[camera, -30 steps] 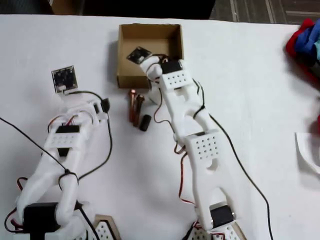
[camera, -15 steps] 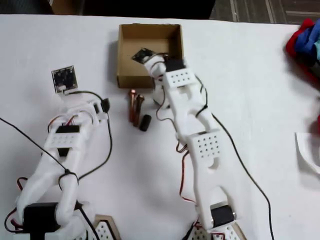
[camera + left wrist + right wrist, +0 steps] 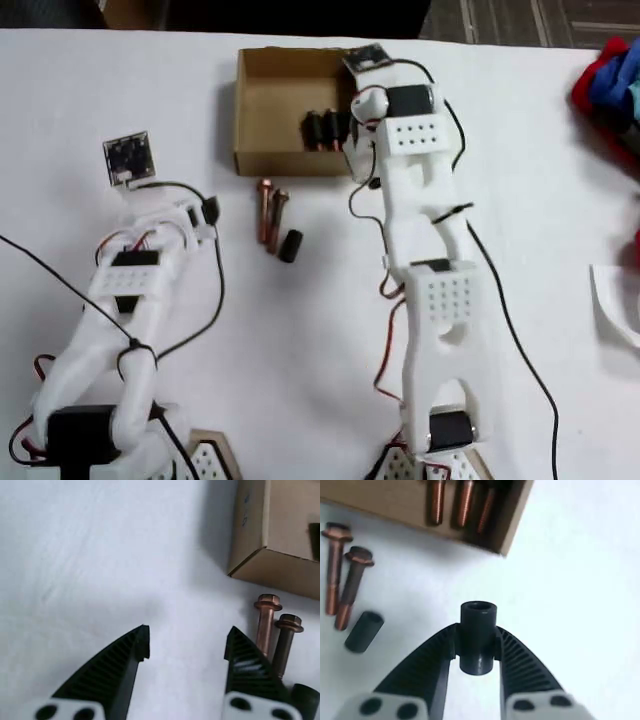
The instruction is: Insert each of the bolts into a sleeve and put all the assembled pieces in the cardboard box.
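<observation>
My right gripper (image 3: 476,636) is shut on an upright black sleeve (image 3: 478,614), held above the white table just off a corner of the cardboard box (image 3: 395,500). Copper threaded ends of assembled pieces (image 3: 465,502) lie inside the box, seen dark in the high view (image 3: 325,128). Two loose copper bolts (image 3: 271,213) lie side by side in front of the box, with a loose black sleeve (image 3: 290,245) at their tips. My left gripper (image 3: 187,645) stands open over bare table, its fingertip (image 3: 240,647) beside the two bolts (image 3: 272,627).
The right arm (image 3: 420,190) runs along the box's right side. A cable (image 3: 215,290) trails over the table by the left arm (image 3: 125,290). Coloured cloth (image 3: 610,80) lies at the far right edge, and a white curved object (image 3: 612,305) sits below it.
The right arm has swung from over the box's front wall to its right side, uncovering the assembled pieces inside. The left arm, bolts and loose sleeve have not moved.
</observation>
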